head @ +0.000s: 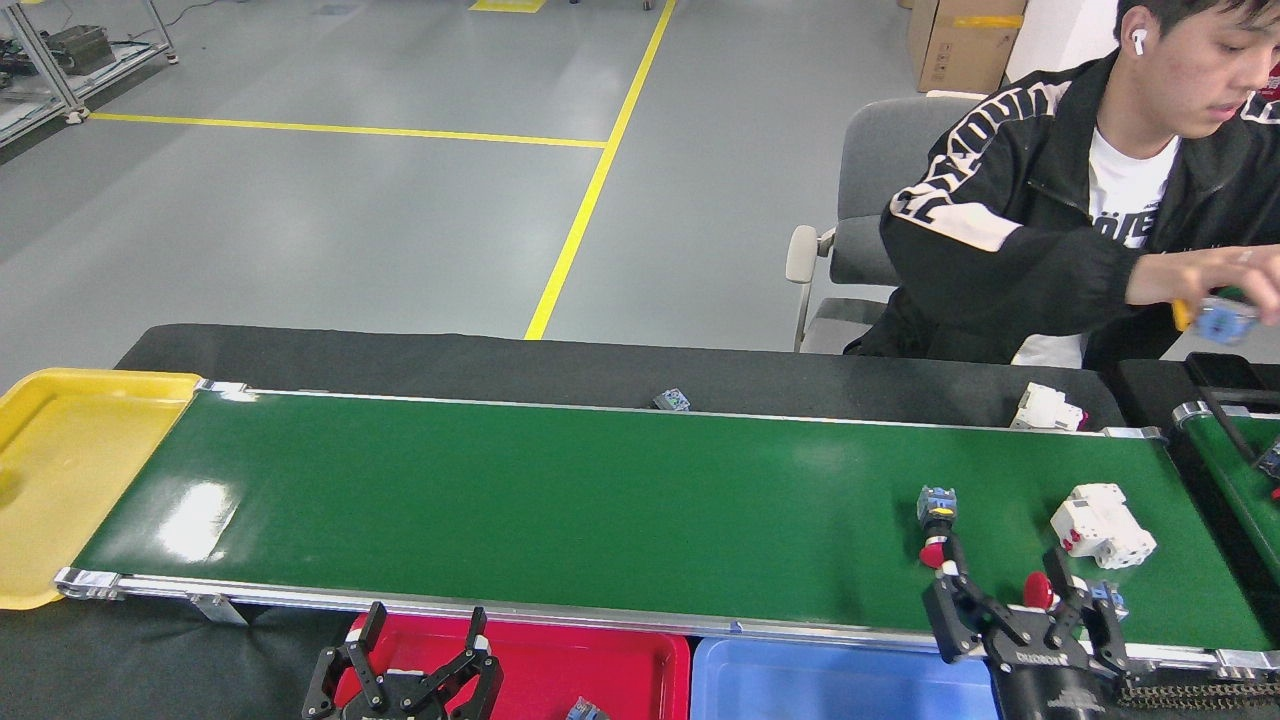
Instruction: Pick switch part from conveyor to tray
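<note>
Listing what sits before you: the conveyor (560, 500) runs wide and green across the head view, with three parts gathered near its right end. Nearest your right hand (1030, 615) lies a red-capped switch part (1040, 592), close to the belt's near edge. The right hand's fingers are spread wide and bracket that part without closing on it; nothing is held. A second red-capped switch part (936, 525) lies just to the left, touching or nearly touching the hand's left finger. A white block part (1102, 524) rests further up the belt, beside both.

Your left hand (405, 680) hangs open and empty over the red tray (620, 655). The blue tray (830, 680) sits to its right, below the belt edge; a yellow tray (80, 470) lies at the belt's far left end.

A person (1080, 200) is seated across the counter (500, 360), hands busy with other parts at the right.

Risks, in my judgement:
- The left finger may nudge the second switch part as you close, knocking it askew.
- The round cap could roll or squirt out of a grip set off-centre.
- If the belt is moving, the part may slide left out of the bracket before closure.
- The part lies near the metal edge; descending too low may strike the frame.
</note>
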Robot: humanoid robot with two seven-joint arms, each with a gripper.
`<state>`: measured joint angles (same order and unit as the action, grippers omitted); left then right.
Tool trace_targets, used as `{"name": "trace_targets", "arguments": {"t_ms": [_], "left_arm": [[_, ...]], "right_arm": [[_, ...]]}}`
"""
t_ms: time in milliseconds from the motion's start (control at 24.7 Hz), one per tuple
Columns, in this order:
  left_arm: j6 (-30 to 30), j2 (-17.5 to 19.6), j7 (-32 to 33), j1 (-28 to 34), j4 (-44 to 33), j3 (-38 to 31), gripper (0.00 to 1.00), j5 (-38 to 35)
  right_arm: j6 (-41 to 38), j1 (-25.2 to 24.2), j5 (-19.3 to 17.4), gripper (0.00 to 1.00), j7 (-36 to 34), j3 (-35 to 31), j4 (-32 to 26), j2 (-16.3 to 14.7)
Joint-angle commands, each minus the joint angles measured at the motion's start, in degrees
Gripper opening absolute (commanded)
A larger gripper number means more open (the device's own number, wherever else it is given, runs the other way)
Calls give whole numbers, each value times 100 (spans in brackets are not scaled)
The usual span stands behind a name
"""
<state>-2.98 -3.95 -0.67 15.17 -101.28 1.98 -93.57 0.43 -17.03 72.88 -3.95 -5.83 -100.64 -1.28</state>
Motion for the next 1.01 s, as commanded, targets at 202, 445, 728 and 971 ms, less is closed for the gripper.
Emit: {"name": "trace_targets", "arguments": {"t_ms": [202,445,728,971], "left_arm": [[-19,9,-38,-31,-68,22,100,15],[-19,17,-38,-58,-68,39,100,6],[-19,35,-38,-40,-68,-22,100,6],[-19,35,-38,-31,-68,-13,100,6]], "right_arm": [[63,86,15,91,-44,3,-78,31],[537,982,877,87,764,803,212,568],[2084,1817,1184,89,1046,2156,1161,717],[2488,2678,1140,73,1054,2226,2303,805]]}}
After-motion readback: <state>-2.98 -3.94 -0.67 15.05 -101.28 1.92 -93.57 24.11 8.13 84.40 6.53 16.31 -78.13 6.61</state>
